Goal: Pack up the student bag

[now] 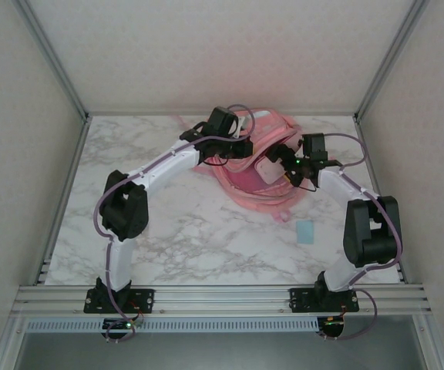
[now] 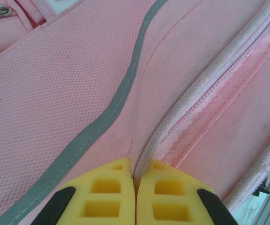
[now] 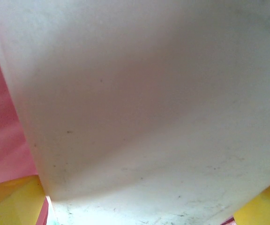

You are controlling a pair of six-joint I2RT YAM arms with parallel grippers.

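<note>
Marble table (image 1: 168, 239) bore a large soft pink fabric backpack (image 1: 245, 185); left hand (image 2: 134, 171), pressed together, pinched its fabric; right hand (image 3: 137, 201) spread wide astride a flat white slab (image 3: 149, 93).

No readable text

The student bag (image 2: 69, 93) shows only plain pink mesh and a grey trim (image 2: 132, 70); the pale slab (image 3: 149, 117) looks unmarked, though it is blurred.
</note>
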